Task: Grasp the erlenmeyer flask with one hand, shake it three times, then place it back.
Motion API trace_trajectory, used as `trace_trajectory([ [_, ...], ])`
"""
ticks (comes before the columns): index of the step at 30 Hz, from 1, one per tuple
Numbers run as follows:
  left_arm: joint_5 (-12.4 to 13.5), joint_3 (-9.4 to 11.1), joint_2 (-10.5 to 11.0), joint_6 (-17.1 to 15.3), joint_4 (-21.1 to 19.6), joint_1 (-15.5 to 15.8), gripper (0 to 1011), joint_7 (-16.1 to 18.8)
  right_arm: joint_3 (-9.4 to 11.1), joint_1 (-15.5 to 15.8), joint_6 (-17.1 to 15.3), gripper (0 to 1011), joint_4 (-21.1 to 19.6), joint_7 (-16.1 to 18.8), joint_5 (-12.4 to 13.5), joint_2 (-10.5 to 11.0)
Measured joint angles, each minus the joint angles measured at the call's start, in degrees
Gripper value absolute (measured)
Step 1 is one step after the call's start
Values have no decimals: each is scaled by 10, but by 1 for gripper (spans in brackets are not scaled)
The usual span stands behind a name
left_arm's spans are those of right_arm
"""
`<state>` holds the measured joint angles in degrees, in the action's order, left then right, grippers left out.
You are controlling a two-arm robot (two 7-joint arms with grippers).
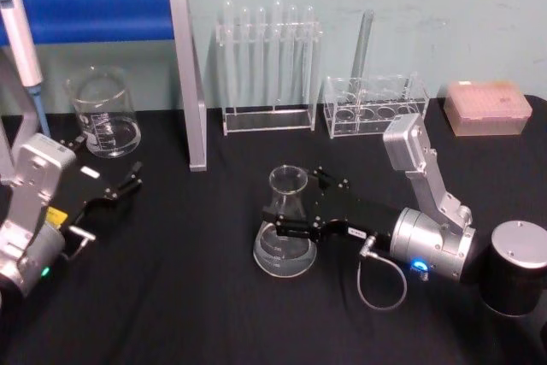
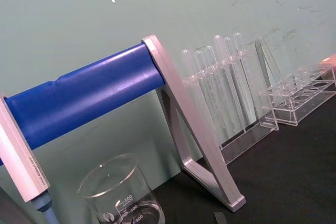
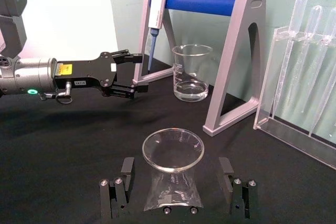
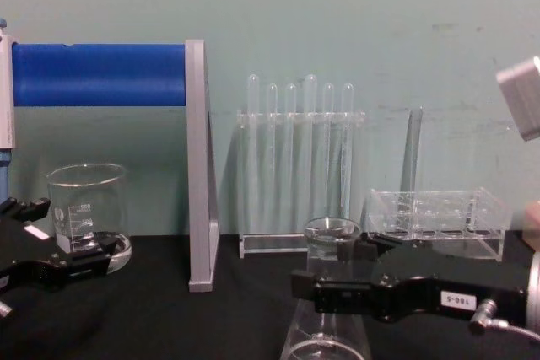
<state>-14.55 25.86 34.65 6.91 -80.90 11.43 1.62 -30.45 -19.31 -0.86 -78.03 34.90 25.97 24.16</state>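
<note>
Clear flask, black end effector

A black table carries the flask near centre, a beaker and blue stand far left, two racks far centre, a pink box far right.

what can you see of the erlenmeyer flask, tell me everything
The erlenmeyer flask is clear glass, conical, with a wide base, a narrow neck, a flared round rim and white graduation marks. It stands upright on the black table, in front of the test tube rack, and holds some clear liquid. The right gripper has its open fingers either side of the neck; contact cannot be told.
</note>
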Motion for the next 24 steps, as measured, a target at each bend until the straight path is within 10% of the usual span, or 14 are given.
trace_trajectory([
  [24, 0, 0, 0, 0, 0, 0, 1001, 0, 5, 36, -30, 1000, -53, 6, -9, 75],
])
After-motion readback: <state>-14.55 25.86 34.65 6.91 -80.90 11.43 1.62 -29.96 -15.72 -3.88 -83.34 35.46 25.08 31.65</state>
